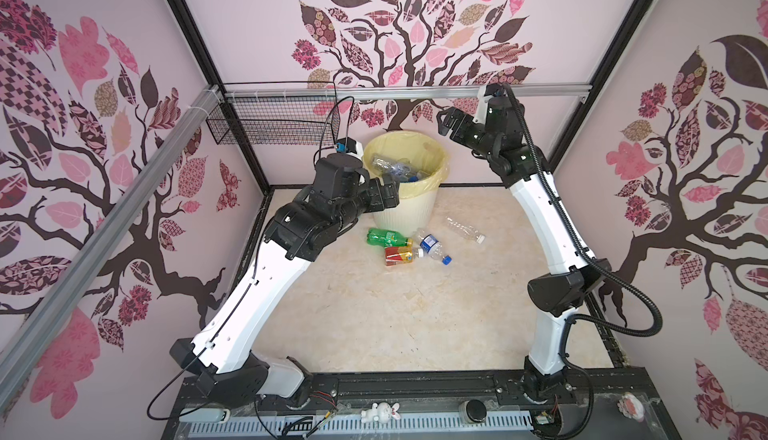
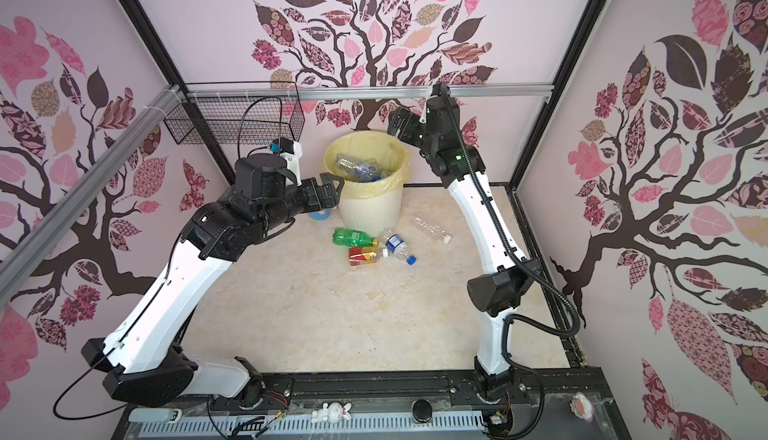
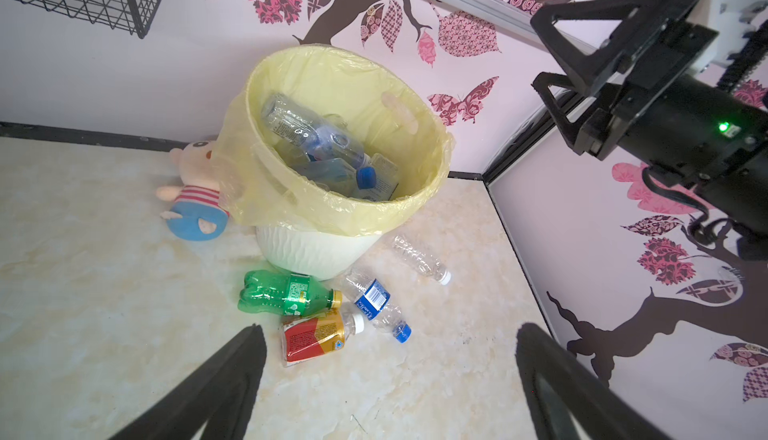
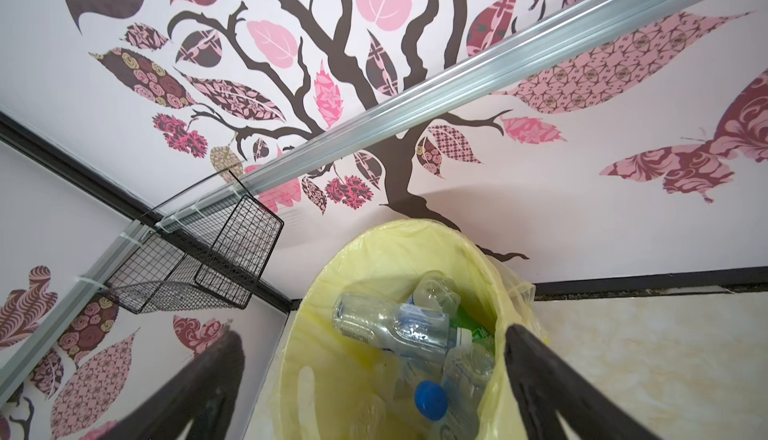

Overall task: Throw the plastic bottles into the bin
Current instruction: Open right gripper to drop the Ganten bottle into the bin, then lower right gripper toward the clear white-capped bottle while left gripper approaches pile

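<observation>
**Near edge.** Small white rabbit figure (image 1: 380,413) on the pale blue slotted strip between the two arm bases.

**Bottles, loose.** Four lie on their sides just to the near side of the bin:
- Green bottle (image 1: 384,237) with a yellow cap, close to the bin's foot.
- Red-labelled bottle (image 1: 399,255) with a white cap, right beside the green one on its near side.
- Clear bottle (image 1: 432,247) with a blue label and blue cap, to the right of those two.
- Plain clear bottle (image 1: 463,229) with a white cap, alone further right.

**Bottles, binned.** A heap of mostly clear bottles (image 4: 390,329) lies inside the bin. One blue cap and some green show among them.

**Bin.** Round cream ribbed bin (image 1: 401,213) with a pale yellow bag (image 1: 436,176) folded over the rim. It stands upright at the far middle of the tabletop.

**Left arm.** It reaches in from the near left. The left fingers (image 1: 386,192) are spread wide and hold nothing, level with the bin's left rim.

**Right arm.** It is raised high from the near right. The right fingers (image 1: 446,121) are spread wide and empty, above the bin's far right rim.

**Surface and room.**
- Cream marbled tabletop (image 1: 374,313).
- Pink walls printed with dark trees and patterned leaves.
- Aluminium bar (image 1: 415,92) along the far wall.
- Black wire basket (image 1: 278,121) hanging at the far left.
- Plush doll (image 3: 193,196) lying against the bin's left side.
</observation>
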Tool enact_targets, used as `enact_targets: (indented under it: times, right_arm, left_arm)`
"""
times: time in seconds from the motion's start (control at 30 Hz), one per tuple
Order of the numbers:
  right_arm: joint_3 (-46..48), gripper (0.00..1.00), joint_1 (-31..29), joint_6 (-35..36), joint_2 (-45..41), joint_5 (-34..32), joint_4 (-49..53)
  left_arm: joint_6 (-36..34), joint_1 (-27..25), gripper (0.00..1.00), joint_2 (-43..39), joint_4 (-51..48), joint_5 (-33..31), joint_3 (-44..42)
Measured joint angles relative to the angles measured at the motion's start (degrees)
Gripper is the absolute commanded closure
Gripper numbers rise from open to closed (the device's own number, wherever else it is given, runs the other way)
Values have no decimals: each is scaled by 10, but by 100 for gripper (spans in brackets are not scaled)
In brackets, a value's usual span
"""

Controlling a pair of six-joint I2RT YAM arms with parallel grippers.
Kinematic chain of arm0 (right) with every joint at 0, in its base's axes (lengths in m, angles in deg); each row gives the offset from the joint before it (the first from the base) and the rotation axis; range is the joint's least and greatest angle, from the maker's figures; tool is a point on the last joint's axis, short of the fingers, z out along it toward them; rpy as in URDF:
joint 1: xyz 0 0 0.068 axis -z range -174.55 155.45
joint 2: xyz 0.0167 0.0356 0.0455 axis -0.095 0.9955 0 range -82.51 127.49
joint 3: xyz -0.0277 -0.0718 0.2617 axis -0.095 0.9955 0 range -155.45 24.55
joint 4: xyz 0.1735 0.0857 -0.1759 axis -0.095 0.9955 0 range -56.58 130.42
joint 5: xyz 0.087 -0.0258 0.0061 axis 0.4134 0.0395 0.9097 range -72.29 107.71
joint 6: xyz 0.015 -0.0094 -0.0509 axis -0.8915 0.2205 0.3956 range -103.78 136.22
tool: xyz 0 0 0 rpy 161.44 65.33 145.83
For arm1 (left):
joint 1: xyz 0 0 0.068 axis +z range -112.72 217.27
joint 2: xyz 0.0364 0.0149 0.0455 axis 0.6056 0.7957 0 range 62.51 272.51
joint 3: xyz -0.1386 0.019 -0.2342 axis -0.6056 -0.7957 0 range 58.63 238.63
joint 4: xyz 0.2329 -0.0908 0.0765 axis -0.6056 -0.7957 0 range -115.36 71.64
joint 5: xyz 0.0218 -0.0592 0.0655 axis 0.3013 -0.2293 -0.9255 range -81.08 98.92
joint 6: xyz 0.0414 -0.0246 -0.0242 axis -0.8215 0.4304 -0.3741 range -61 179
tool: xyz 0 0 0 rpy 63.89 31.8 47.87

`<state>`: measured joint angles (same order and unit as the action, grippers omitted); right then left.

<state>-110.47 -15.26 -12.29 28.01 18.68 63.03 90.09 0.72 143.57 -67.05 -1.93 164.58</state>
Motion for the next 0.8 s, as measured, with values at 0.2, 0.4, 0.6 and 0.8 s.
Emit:
enact_targets:
  times: [0.2,0.4,0.6,0.8]
  right_arm:
    - [89,0,0,14,-60,12,38]
    - [226,0,0,24,-145,23,53]
    - [362,0,0,30,-231,27,47]
    - [519,0,12,31,-290,23,33]
  left_arm:
    - [36,0,3,9,1,4,-37]
    - [73,0,3,31,2,26,-78]
    - [103,0,3,32,16,64,-151]
    - [130,0,3,31,65,130,-244]
